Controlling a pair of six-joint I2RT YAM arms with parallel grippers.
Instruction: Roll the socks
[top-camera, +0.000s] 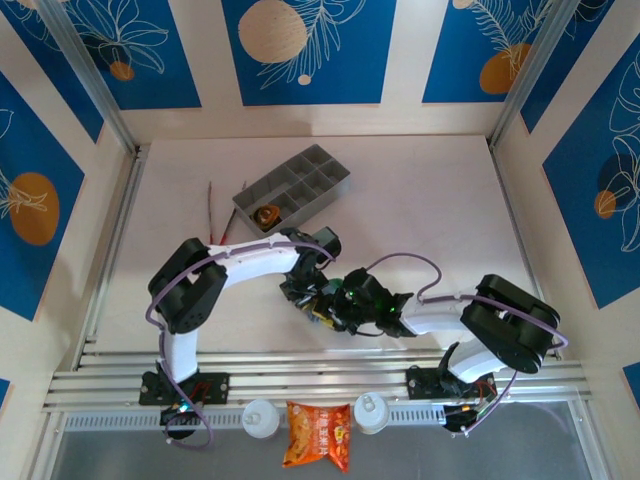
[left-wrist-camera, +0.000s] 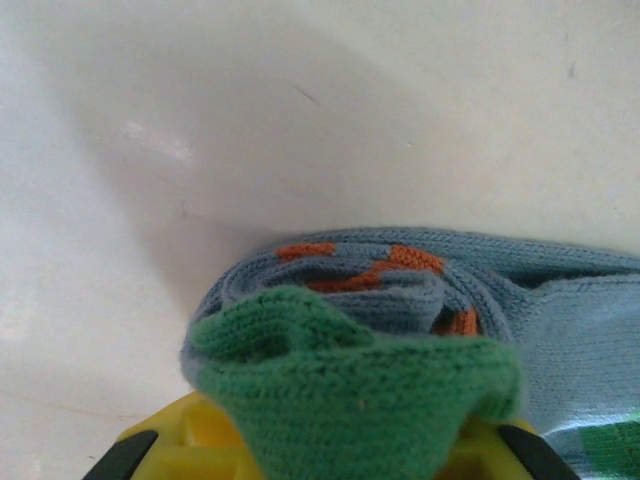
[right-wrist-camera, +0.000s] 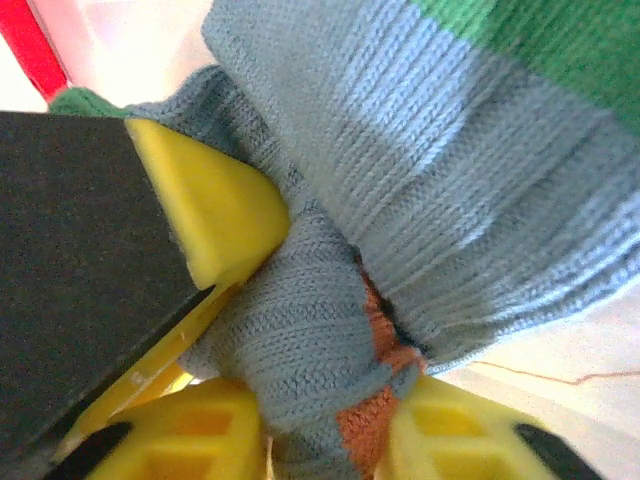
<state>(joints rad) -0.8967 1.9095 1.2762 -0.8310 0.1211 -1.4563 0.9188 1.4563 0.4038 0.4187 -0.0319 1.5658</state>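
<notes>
The grey-blue sock (left-wrist-camera: 400, 290) lies coiled into a roll on the white table, its green toe (left-wrist-camera: 350, 400) pinched between the yellow fingers (left-wrist-camera: 170, 445) of my left gripper (left-wrist-camera: 335, 450), which is shut on it. My right gripper (right-wrist-camera: 330, 440) is closing on the same sock (right-wrist-camera: 420, 150) at its orange cuff (right-wrist-camera: 365, 420), right against the left gripper's yellow finger (right-wrist-camera: 210, 200). From above, the left gripper (top-camera: 308, 296) and right gripper (top-camera: 345, 303) meet mid-table. A small brown-and-orange bundle (top-camera: 266, 216), apparently the olive-brown sock rolled up, sits in the tray.
A grey compartment tray (top-camera: 320, 170) stands slanted behind the grippers. Two thin red rods (top-camera: 212, 205) lie to its left. At the near edge sit an orange snack bag (top-camera: 318, 436) and two white caps (top-camera: 260, 417). Metal rails run along both sides.
</notes>
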